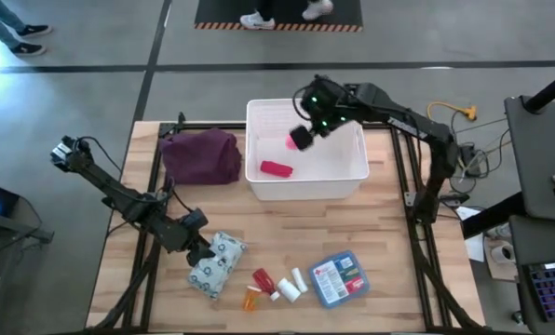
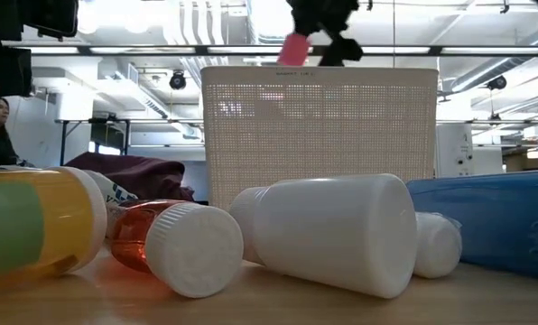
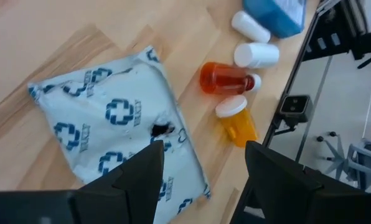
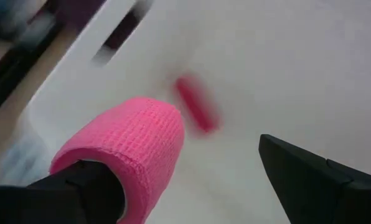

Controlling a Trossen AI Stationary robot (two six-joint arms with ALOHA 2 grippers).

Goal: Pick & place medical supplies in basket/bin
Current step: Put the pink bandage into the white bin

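Pink tape roll (image 4: 126, 146) sitting against one finger of right end effector (image 1: 303, 137), fingers apart, hovering over white bin (image 1: 352, 177); red packet (image 1: 276, 168) lying below. Left end effector (image 3: 201, 180), fingers apart, hanging above patterned pouch (image 3: 120, 121).

In the low view the bin (image 2: 319, 135) hides its own contents, and the roll (image 2: 293, 49) above it is half covered by the right gripper (image 2: 319, 27), itself cut by the top edge. Beside the bin, the blue box (image 2: 499, 221) and orange bottle (image 2: 30, 221) run off the edges. The red packet (image 4: 195, 102) inside the bin is blurred.
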